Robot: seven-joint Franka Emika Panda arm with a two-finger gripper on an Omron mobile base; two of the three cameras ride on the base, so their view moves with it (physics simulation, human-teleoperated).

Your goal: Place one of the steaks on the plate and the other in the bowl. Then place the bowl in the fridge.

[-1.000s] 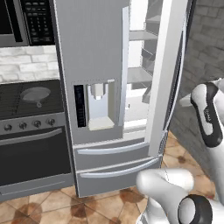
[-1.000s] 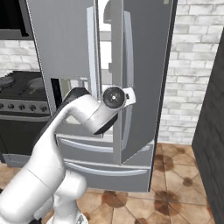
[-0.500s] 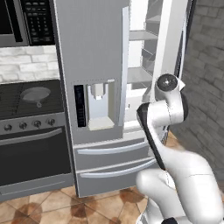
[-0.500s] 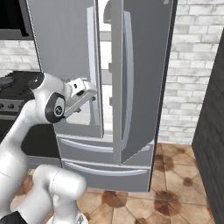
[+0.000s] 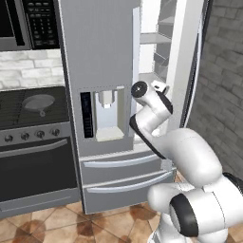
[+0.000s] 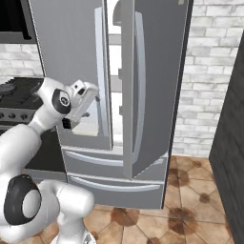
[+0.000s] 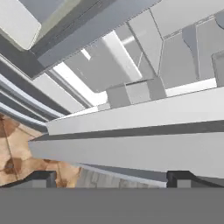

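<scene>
Gripper (image 7: 111, 177) at frame bottom, fingers spread wide and empty, aimed at the fridge (image 5: 99, 71) right door edge, likely to swing it wider.

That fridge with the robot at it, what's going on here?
A white robot arm is reaching toward the tall stainless-steel fridge, whose right door stands partly open, showing white shelves inside. The arm's two-finger gripper is open and empty, level with the gap between the doors. Beside the fridge is a black stove with a grey pan on it.
</scene>
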